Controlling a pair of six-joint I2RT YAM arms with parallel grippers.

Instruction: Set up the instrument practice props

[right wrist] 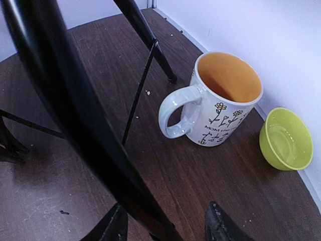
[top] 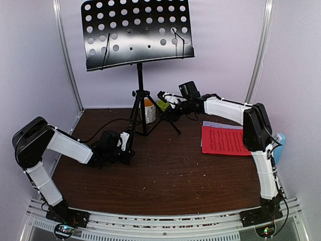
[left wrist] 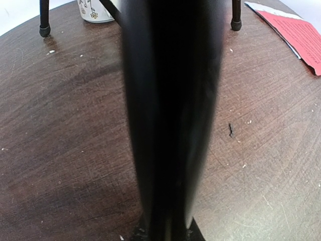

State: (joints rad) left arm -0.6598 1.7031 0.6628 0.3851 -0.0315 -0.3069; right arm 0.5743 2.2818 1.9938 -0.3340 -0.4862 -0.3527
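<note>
Nearest us, our left end effector [top: 126, 142] sits at a front leg of the music stand [top: 138, 30]; we cannot tell its grip. The stand rises upright on the table [top: 175, 175], our right end effector [right wrist: 168, 222] straddling another leg, fingers [right wrist: 220, 228] apart, near the mug [right wrist: 220, 100], red pages [top: 224, 140] flat further right.

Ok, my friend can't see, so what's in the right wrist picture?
Up close, a black music stand leg crosses between the right end effector's spread fingers. Behind it on the dark wooden table stands a white mug with an orange inside, a small green bowl beside it.
</note>
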